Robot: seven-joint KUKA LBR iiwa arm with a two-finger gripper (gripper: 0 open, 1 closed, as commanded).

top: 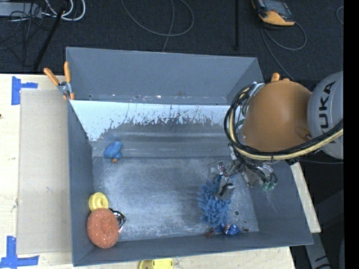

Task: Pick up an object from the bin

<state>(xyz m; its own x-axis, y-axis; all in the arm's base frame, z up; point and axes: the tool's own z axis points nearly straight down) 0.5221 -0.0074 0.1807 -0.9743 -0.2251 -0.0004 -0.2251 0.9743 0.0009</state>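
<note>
Blue frilly tuft [214, 207] just under fingers [226, 188]

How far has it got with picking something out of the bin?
Done: the gripper is down in the bin, at the top of a shaggy blue thing on the right. In hand: getting hold of it; whether it grips I cannot tell. Left: lifting it, since it lies on the floor. The orange ball lies far left.
</note>
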